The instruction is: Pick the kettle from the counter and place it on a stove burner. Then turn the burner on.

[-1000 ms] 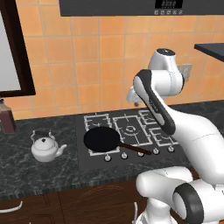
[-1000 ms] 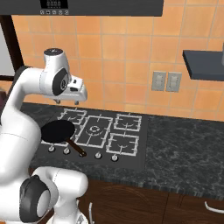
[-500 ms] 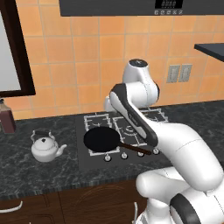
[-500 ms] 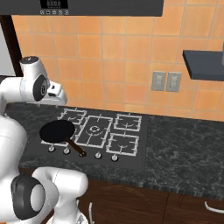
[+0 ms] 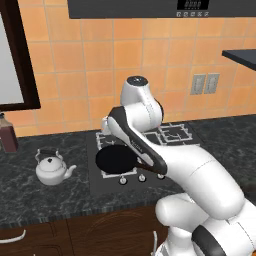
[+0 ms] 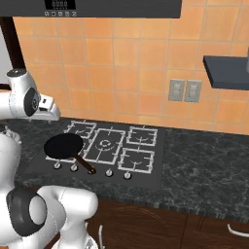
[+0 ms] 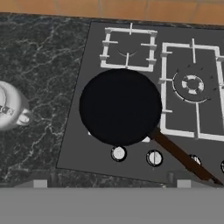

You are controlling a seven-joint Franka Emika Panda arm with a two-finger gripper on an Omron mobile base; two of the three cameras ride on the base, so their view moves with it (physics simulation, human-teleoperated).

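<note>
Sitting left of the wide-open jaws, kettle on counter.

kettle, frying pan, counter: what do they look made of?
Kettle: looks like polished metal, silvery-white with soft highlights; thin dark handle, possibly plastic or coated wire.
Frying pan: matte black, no glare, so probably coated or cast metal; brown handle may be wood.
Counter: dark stone look, pale marbled veining, slight sheen.
It is a render, so these go by looks only.

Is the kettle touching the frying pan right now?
Apart. The left base view shows the kettle on the counter, with bare stone between it and the pan on the cooktop.
</note>
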